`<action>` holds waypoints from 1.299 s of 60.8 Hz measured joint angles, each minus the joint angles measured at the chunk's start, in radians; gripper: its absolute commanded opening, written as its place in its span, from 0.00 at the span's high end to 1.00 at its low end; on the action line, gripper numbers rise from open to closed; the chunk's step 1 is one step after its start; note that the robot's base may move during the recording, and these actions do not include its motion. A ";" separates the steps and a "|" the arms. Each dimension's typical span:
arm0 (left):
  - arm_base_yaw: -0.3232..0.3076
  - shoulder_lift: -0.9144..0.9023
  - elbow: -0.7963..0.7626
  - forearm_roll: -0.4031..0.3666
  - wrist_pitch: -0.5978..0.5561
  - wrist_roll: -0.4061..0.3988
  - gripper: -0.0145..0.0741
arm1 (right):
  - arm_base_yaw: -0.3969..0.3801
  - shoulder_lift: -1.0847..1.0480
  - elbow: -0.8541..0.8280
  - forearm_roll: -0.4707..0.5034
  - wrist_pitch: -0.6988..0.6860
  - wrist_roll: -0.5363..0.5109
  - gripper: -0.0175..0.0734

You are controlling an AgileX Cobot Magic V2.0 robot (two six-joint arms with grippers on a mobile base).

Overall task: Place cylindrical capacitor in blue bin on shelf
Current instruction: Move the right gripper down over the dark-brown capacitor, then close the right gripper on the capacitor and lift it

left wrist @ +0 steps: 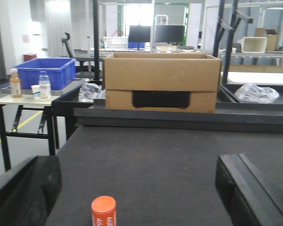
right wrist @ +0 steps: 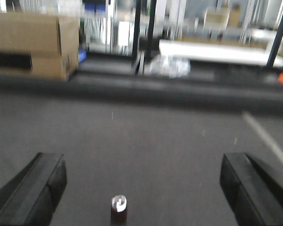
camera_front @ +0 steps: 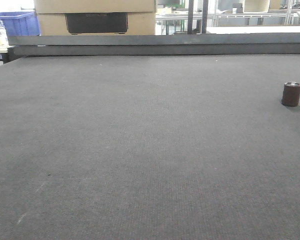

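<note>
The cylindrical capacitor [camera_front: 291, 94], a stubby dark brown cylinder with a lighter rim, stands upright on the dark mat at the far right of the front view. In the blurred right wrist view a small dark cylinder with a shiny top [right wrist: 118, 209] stands low in the frame; it looks like the same capacitor. It sits between the wide-spread fingers of my right gripper [right wrist: 141, 176], which is open and touches nothing. My left gripper [left wrist: 137, 176] is also open and holds nothing. The shelf and its blue bin are out of view.
An orange cylinder [left wrist: 104, 211] stands on the mat near the left gripper's left finger. A cardboard box [left wrist: 162, 81] sits behind the mat's raised back edge [camera_front: 160, 45]. A blue crate [left wrist: 45, 71] and bottles [left wrist: 45, 85] rest on a side table at the left. Crumpled plastic [left wrist: 256, 92] lies at the back right.
</note>
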 measured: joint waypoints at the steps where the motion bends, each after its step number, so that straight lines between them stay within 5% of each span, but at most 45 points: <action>1: -0.004 0.000 0.000 0.000 0.000 0.000 0.19 | 0.000 0.019 0.003 0.000 -0.002 0.000 0.18; 12: -0.021 0.002 0.000 0.000 0.013 0.000 0.19 | 0.000 0.257 0.078 0.000 -0.158 0.000 0.18; 28: -0.021 0.002 0.000 0.000 0.030 0.000 0.19 | 0.006 0.545 0.230 -0.011 -0.616 0.000 0.18; 45: -0.021 0.002 0.000 0.000 0.046 0.000 0.19 | 0.035 0.938 0.213 -0.050 -1.124 0.000 0.18; 79: -0.021 0.002 0.000 0.000 0.052 0.000 0.19 | 0.035 1.274 -0.023 -0.043 -1.198 0.000 0.18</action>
